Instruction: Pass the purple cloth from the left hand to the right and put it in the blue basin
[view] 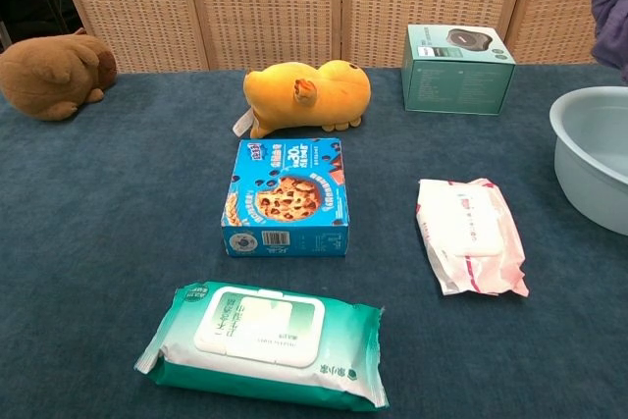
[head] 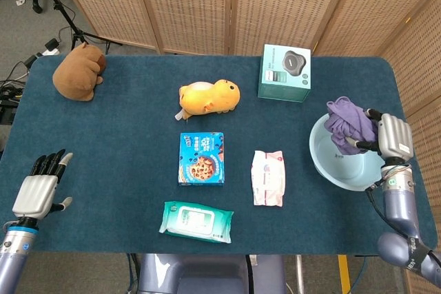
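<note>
At the far left of the head view the left hand (head: 33, 194) hangs over the table's (head: 124, 170) left side, empty, its fingers straight and a little apart. It has no part in what remains, going by the task. On the table, moving right, lie a brown plush (head: 79, 71), a yellow plush (head: 207, 97), a cookie box (head: 202, 158), a green wipes pack (head: 197, 221), a pink pack (head: 267, 177) and a teal box (head: 284, 73).

At the right edge the right hand (head: 388, 138) holds the cloth (head: 350, 124) bunched against its fingers, above the basin (head: 339, 170). The cloth sits over the basin's far side, and whether it touches the rim cannot be told from here. So the handover looks done and the step in hand is the drop. The next move calls for lowering the cloth a little toward the basin's middle, then letting the fingers spread so it falls inside and does not drape over the rim.

The chest view shows neither hand. It catches only a scrap of the cloth at its upper right corner and the basin's left wall below that, with clear air between them, which suggests the cloth is not yet inside. The head view alone shows the grasp and the idle left hand.
</note>
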Robot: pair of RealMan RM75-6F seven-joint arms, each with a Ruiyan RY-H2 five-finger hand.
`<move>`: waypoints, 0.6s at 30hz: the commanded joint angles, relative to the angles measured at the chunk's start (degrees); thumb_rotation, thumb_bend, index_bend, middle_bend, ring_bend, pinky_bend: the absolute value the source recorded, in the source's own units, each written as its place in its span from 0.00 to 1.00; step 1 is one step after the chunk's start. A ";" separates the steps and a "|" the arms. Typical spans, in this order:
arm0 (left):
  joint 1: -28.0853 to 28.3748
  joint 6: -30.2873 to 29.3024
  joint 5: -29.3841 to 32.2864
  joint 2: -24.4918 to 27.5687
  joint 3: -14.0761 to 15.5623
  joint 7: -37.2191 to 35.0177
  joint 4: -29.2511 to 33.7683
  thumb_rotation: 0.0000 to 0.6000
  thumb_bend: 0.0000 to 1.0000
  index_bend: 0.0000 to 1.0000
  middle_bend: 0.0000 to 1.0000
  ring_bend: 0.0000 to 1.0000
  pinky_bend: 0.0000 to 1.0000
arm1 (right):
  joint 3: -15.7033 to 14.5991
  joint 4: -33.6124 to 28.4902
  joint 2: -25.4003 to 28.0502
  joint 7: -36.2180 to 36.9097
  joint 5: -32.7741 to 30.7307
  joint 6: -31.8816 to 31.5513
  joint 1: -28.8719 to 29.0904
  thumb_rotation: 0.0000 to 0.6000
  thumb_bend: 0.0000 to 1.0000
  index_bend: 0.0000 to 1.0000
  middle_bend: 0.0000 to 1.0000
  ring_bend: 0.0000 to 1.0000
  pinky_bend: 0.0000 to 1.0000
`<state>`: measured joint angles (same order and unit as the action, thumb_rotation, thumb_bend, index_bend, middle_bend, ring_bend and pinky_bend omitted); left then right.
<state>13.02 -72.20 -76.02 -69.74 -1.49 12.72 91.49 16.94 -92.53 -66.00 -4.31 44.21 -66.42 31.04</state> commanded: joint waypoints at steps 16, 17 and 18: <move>0.02 0.30 0.39 -0.01 -0.07 0.12 0.03 1.00 0.21 0.00 0.00 0.00 0.00 | -4.37 14.82 -4.50 8.85 3.12 14.19 -3.68 1.00 0.29 0.67 0.47 0.48 0.65; 0.03 0.34 0.41 -0.01 -0.09 0.07 0.01 1.00 0.21 0.00 0.00 0.00 0.00 | -4.07 14.52 -4.51 9.10 3.50 13.54 -3.88 1.00 0.27 0.67 0.47 0.48 0.65; 0.05 0.38 0.43 0.01 -0.10 0.00 0.02 1.00 0.21 0.00 0.00 0.00 0.00 | -3.82 14.46 -4.71 9.14 3.59 13.20 -3.92 1.00 0.26 0.67 0.47 0.48 0.65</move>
<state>13.07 -71.82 -75.60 -69.74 -1.59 12.72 91.51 13.82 -78.32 -71.33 2.31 45.74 -53.27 28.28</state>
